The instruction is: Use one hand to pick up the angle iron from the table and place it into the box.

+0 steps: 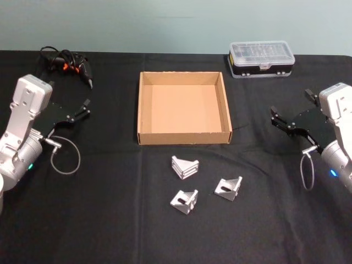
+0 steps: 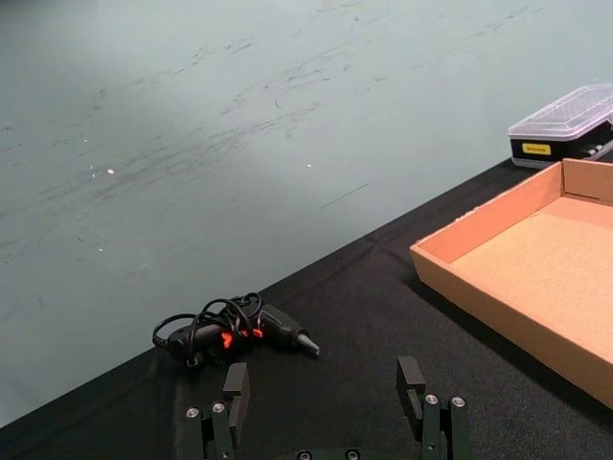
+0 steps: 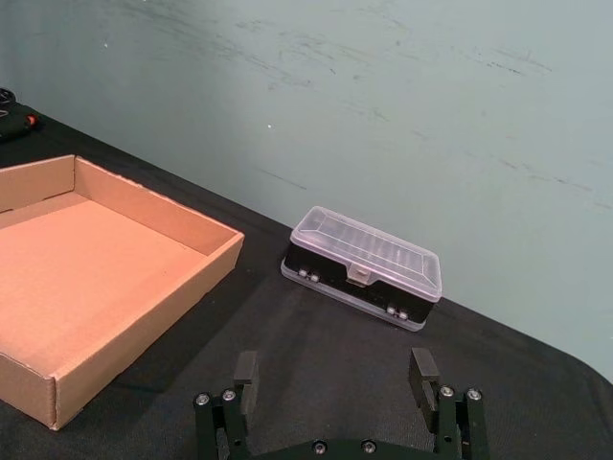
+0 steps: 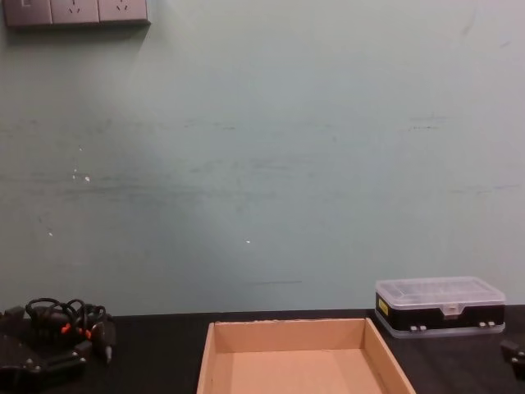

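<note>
Three silver angle irons lie on the black table (image 1: pixel 110 220) in front of the box: one (image 1: pixel 185 166) nearest it, one (image 1: pixel 184 201) closer to me, one (image 1: pixel 228 188) to the right. The tan cardboard box (image 1: pixel 183 108) (image 2: pixel 517 278) (image 3: pixel 105 278) (image 4: pixel 299 361) is empty. My left gripper (image 1: pixel 85 107) (image 2: pixel 326 393) hovers open at the table's left side. On the right side my right gripper (image 1: pixel 275 118) (image 3: pixel 335 383) is also open. Both are well away from the angle irons.
A black case with a clear lid (image 1: pixel 261 59) (image 3: pixel 364 268) (image 4: pixel 439 305) (image 2: pixel 565 125) stands at the back right. A black tool with a coiled cord (image 1: pixel 69 63) (image 2: pixel 239 331) (image 4: pixel 61 322) lies at the back left. A pale green wall rises behind the table.
</note>
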`<state>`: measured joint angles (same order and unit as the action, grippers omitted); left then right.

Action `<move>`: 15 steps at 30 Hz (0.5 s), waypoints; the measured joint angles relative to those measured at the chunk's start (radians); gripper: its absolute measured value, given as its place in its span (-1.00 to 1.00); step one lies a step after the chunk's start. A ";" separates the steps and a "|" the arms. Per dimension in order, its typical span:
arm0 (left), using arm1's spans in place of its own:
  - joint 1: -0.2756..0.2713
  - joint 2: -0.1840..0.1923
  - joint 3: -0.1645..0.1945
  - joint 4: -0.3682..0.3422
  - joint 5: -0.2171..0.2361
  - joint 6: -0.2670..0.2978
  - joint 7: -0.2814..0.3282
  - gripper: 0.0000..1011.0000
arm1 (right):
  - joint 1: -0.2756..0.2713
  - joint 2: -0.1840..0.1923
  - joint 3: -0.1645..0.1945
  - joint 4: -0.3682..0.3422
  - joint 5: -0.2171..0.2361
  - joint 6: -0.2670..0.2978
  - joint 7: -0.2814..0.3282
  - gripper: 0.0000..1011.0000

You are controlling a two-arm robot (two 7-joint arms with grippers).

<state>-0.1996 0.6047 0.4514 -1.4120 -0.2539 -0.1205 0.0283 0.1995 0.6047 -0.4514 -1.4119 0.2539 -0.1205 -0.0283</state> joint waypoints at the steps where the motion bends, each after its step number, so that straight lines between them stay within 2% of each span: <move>1: 0.000 0.000 0.000 0.000 0.000 0.000 0.000 1.00 | 0.000 0.000 0.000 0.000 0.000 0.000 0.000 0.98; 15: 0.000 0.000 0.000 0.000 0.000 0.000 0.000 1.00 | 0.000 0.000 0.000 0.000 0.000 0.000 0.000 0.98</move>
<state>-0.1995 0.6047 0.4514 -1.4120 -0.2539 -0.1205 0.0283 0.1995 0.6047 -0.4514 -1.4120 0.2539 -0.1205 -0.0283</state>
